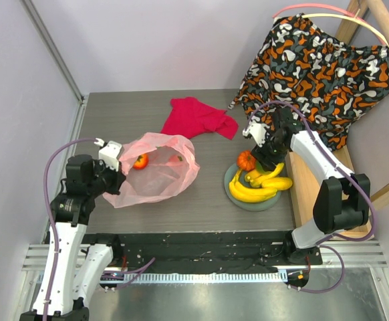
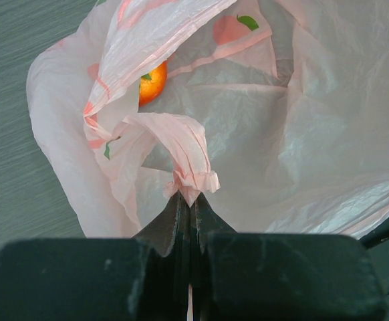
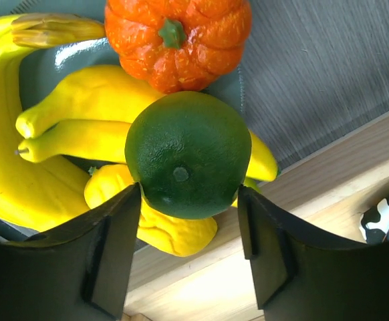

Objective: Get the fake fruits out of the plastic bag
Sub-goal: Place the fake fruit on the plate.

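The pale-pink plastic bag (image 1: 156,167) lies at the left of the table, its mouth facing my left gripper (image 1: 117,160). That gripper (image 2: 190,200) is shut on a twisted bit of the bag's handle (image 2: 193,175). An orange round fruit (image 2: 153,81) shows inside the bag (image 1: 140,161). My right gripper (image 1: 267,157) is over the grey-green plate (image 1: 231,190), opening around a small green fruit (image 3: 188,154). On the plate lie yellow bananas (image 3: 81,120) and an orange ribbed fruit (image 3: 178,37). The green fruit is hidden under the gripper in the top view.
A red cloth (image 1: 200,117) lies at the back middle of the table. A patterned cloth (image 1: 315,73) hangs on a wooden frame at the back right. A wooden board (image 3: 328,167) borders the table just right of the plate.
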You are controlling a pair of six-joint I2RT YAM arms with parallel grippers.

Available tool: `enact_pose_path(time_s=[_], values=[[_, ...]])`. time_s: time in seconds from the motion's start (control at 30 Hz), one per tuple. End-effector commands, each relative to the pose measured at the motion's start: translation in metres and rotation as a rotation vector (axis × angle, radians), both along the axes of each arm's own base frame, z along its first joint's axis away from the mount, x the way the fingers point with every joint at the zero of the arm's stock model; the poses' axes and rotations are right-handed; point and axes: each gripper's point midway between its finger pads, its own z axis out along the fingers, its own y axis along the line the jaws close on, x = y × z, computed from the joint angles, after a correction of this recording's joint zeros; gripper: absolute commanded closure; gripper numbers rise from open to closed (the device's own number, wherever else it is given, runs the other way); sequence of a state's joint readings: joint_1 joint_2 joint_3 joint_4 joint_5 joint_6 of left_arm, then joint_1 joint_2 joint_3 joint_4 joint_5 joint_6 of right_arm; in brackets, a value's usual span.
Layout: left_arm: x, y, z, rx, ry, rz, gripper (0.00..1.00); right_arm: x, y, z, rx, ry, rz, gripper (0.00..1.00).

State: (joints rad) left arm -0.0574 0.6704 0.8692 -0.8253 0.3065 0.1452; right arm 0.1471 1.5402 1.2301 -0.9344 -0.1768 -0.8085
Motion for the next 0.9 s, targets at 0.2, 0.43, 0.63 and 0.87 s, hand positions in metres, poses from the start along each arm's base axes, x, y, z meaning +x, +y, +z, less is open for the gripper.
enact_pose_path(time_s=[0.2, 0.43, 0.63, 0.87], values=[[0.009, -0.005, 0.002, -0.025, -0.034, -0.020, 1.00, 0.022, 0.013, 0.055, 0.088, -0.142, -0.062, 0.17], [0.011, -0.006, 0.001, -0.018, -0.032, -0.028, 1.00, 0.016, 0.027, 0.099, 0.161, -0.186, -0.035, 0.19], [0.005, -0.006, 0.020, -0.045, -0.044, -0.001, 1.00, 0.002, 0.169, 0.197, 0.417, -0.318, 0.231, 0.24], [-0.007, 0.001, 0.028, -0.021, -0.033, 0.021, 1.00, -0.054, 0.326, 0.217, 0.618, -0.241, 0.553, 0.37]])
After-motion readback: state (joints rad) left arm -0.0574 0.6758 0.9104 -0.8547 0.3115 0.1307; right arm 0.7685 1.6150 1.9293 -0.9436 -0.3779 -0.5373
